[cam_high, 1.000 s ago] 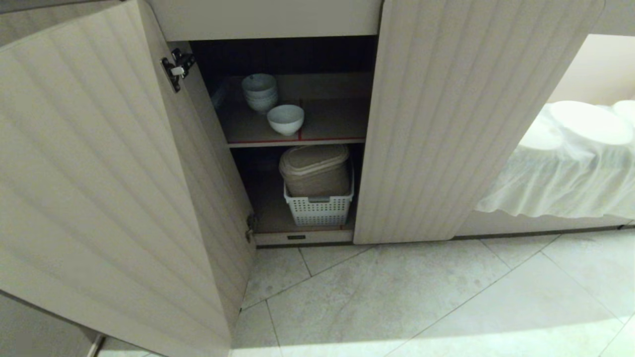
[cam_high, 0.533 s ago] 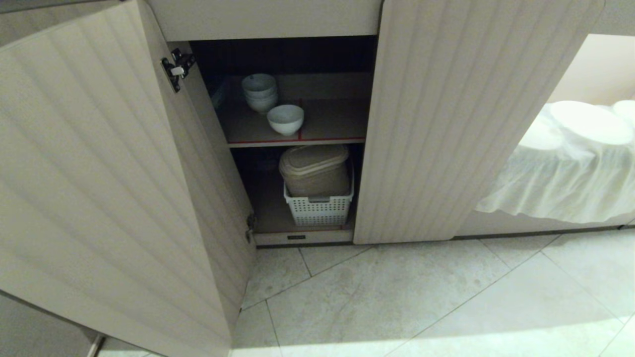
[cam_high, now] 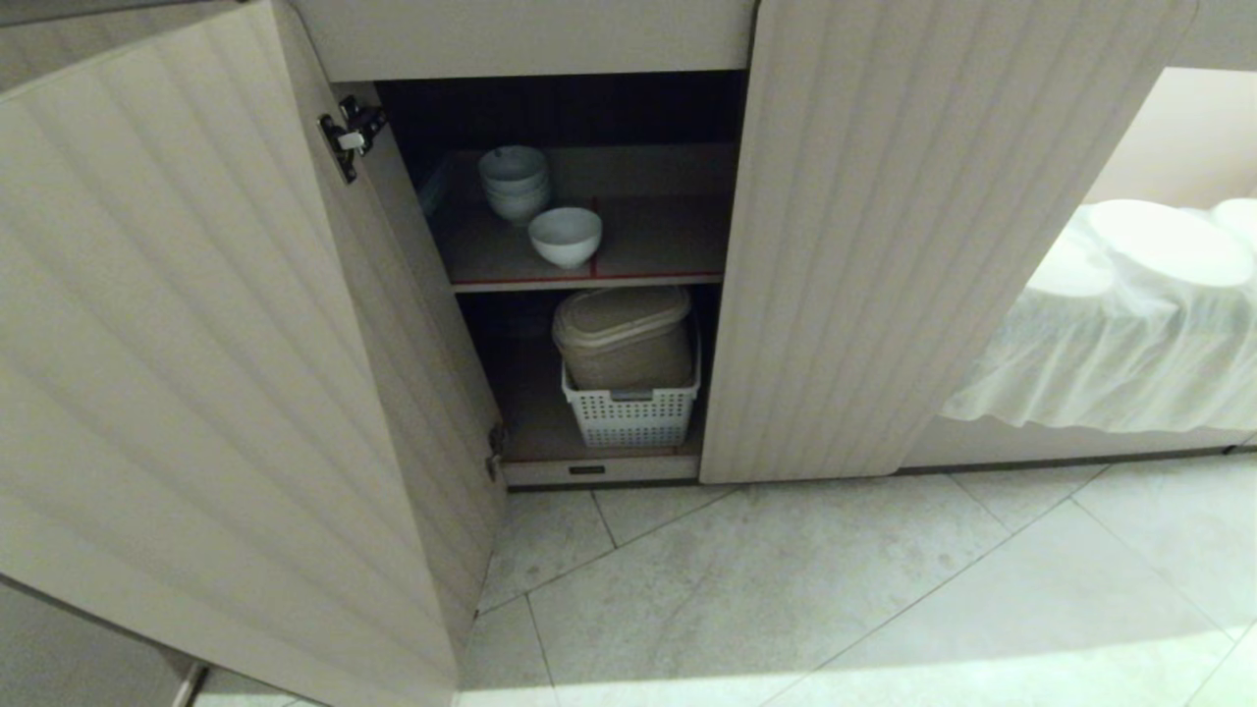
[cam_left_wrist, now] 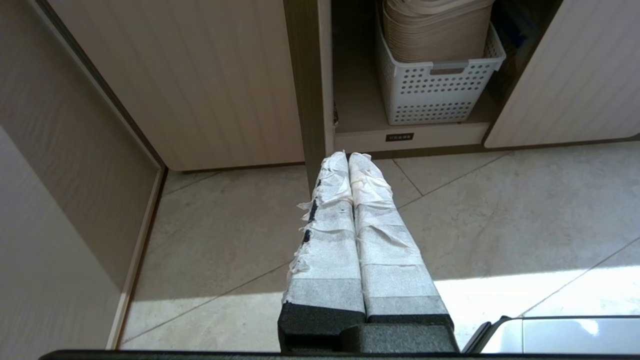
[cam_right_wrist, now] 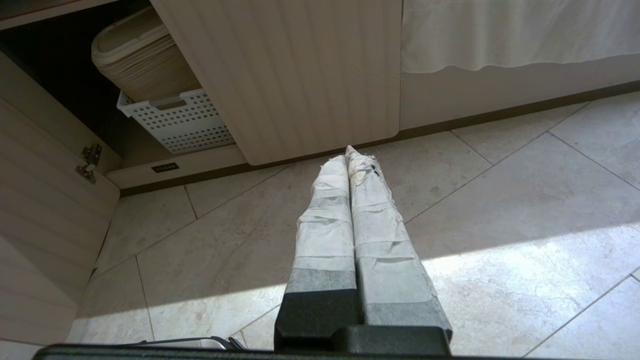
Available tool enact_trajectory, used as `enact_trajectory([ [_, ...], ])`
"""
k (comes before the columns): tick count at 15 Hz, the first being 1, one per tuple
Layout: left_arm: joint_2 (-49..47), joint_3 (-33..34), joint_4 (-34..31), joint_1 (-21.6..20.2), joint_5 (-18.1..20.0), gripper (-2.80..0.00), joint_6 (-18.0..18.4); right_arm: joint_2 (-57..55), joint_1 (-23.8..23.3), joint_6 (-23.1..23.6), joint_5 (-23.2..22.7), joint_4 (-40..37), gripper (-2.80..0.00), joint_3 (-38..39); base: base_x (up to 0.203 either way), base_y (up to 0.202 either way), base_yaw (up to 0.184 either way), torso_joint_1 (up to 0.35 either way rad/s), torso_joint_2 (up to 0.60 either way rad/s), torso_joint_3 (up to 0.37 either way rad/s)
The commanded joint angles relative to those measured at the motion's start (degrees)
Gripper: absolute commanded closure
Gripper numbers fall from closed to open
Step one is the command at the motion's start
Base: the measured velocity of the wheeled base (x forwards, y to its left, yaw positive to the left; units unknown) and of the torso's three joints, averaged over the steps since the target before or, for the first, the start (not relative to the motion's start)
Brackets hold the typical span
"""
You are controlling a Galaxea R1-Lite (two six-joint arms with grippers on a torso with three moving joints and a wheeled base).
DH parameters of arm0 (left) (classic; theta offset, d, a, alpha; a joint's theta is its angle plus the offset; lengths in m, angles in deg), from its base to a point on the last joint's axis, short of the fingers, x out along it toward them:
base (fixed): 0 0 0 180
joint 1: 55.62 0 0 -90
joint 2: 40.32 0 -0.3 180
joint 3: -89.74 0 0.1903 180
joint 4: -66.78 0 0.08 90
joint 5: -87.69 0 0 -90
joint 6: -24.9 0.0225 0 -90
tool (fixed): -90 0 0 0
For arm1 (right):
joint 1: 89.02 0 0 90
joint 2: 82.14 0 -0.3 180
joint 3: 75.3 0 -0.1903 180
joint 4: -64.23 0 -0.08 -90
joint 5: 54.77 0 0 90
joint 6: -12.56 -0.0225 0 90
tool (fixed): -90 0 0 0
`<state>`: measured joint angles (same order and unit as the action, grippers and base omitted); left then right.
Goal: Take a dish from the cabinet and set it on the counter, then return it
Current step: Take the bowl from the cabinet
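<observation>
Head view, cabinet (cam_high: 884,245): the left fluted door stands open, swung wide toward 8 o'clock.
Head view, upper shelf (cam_high: 648,245): the white bowl (cam_high: 566,236) sits alone near the red front edge; the stack of white bowls (cam_high: 514,183) is just behind it at 11 o'clock.
Head view, lower shelf: a white perforated basket (cam_high: 630,414) holds a stack of beige trays.
Head view, 3 o'clock: a white cloth (cam_high: 1110,363) drapes there.
Left wrist view: left gripper (cam_left_wrist: 348,159) clenched, holding nothing, above the tiled floor (cam_left_wrist: 500,210); basket at 1 o'clock.
Right wrist view: right gripper (cam_right_wrist: 347,159) clenched and empty, over the floor before the right door; basket at 10 o'clock.
</observation>
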<state>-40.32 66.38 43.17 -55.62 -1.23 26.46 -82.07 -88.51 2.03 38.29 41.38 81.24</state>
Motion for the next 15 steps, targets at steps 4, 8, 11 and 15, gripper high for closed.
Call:
enact_trajectory([
  [4, 0.0, 0.0, -0.02, 0.0, 0.07, 0.0, 0.02, -0.07, 0.02, -0.03, 0.02, 0.02, 0.0, 0.01, 0.0, 0.0, 0.0, 0.0, 0.0, 0.0],
  [8, 0.0, 0.0, -0.02, 0.0, -0.02, 0.0, 0.02, -0.07, 0.02, -0.03, 0.02, 0.02, 0.0, 0.01, 0.003, -0.1, 0.003, 0.001, 0.0, 0.002],
  [11, 0.0, 0.0, -0.02, 0.0, -0.02, 0.0, 0.02, -0.07, 0.02, -0.03, 0.02, 0.02, 0.0, 0.01, 0.0, -0.195, 0.0, 0.006, 0.0, 0.0],
  [15, 0.0, 0.0, -0.02, 0.0, -0.02, 0.0, 0.02, -0.07, 0.02, -0.03, 0.02, 0.02, 0.0, 0.01, 0.0, -0.197, 0.002, 0.002, 0.0, 0.002],
])
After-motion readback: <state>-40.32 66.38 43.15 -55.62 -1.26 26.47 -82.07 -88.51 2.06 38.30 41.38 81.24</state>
